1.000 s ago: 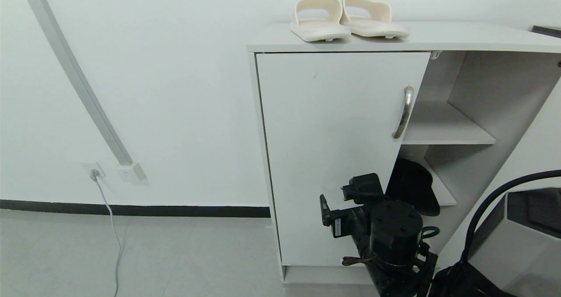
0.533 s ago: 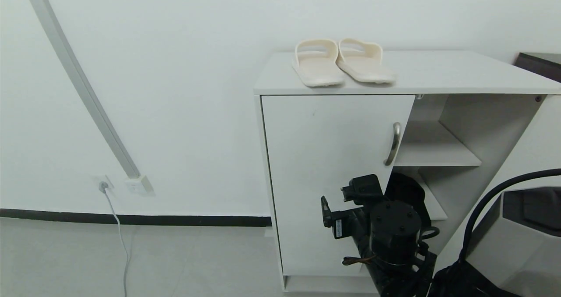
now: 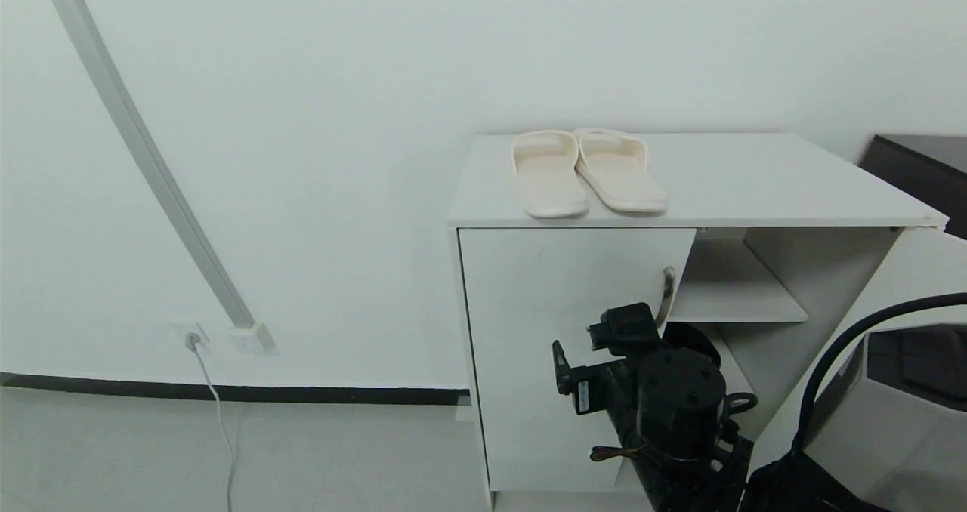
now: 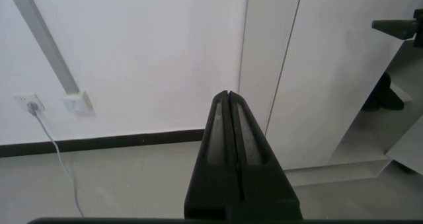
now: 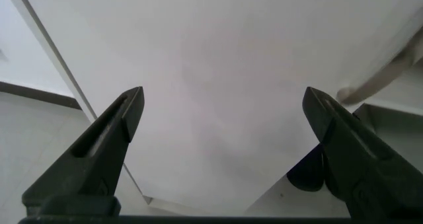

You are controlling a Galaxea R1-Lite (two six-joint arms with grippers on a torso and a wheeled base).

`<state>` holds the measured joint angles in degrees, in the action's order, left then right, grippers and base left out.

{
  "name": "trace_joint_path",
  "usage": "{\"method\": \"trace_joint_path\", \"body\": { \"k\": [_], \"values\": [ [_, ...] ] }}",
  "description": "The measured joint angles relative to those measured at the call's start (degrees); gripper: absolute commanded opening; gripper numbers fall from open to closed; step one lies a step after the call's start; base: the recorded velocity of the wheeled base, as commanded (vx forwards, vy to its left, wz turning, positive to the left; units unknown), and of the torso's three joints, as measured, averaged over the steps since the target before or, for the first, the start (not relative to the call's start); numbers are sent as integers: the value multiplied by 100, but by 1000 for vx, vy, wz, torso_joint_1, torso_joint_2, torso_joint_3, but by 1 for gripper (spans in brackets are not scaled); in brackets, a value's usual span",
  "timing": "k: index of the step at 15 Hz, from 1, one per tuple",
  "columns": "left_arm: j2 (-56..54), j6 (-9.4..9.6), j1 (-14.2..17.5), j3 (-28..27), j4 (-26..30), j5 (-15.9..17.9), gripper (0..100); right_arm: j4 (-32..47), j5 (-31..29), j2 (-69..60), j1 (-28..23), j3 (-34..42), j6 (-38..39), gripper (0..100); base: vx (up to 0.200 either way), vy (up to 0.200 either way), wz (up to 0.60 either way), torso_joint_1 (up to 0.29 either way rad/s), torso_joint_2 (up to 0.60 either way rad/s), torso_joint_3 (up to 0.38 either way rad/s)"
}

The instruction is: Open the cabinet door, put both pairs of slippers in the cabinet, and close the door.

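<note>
While cream slippers point(image 3: 588, 171) sit on the cabinet point(image 3: 755, 183), your right claw point(image 5: 223, 95) gapes wide at its closed door point(image 5: 218, 45); left claw point(image 4: 228, 98) pinched together.

Cream slippers point(image 3: 588, 171): smooth, matt, like moulded foam or rubber. Cabinet door point(image 3: 544, 308) in front of me is white laminate, flat and matt, with one faint mark. Its handle point(image 3: 668, 285) is satin metal with a soft sheen. My right gripper point(image 5: 223, 98) and left gripper point(image 4: 228, 102) are matt black plastic.
</note>
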<state>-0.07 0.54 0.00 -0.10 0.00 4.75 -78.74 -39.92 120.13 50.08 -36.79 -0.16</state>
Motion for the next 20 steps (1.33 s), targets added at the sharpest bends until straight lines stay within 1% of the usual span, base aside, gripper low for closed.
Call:
{"method": "trace_joint_path", "body": {
  "k": [6, 15, 20],
  "values": [
    [0, 1, 0, 0, 0, 0, 0, -6, 0, 2, 9, 6, -13, 100, 0, 0, 0, 198, -512, -312],
    [0, 1, 0, 0, 0, 0, 0, -23, 0, -1, 16, 38, -17, 100, 0, 0, 0, 244, -570, -329],
    [0, 4, 0, -1, -2, 0, 0, -90, 21, -4, 13, 35, -16, 100, 0, 0, 0, 174, -380, -211]
  ]
}}
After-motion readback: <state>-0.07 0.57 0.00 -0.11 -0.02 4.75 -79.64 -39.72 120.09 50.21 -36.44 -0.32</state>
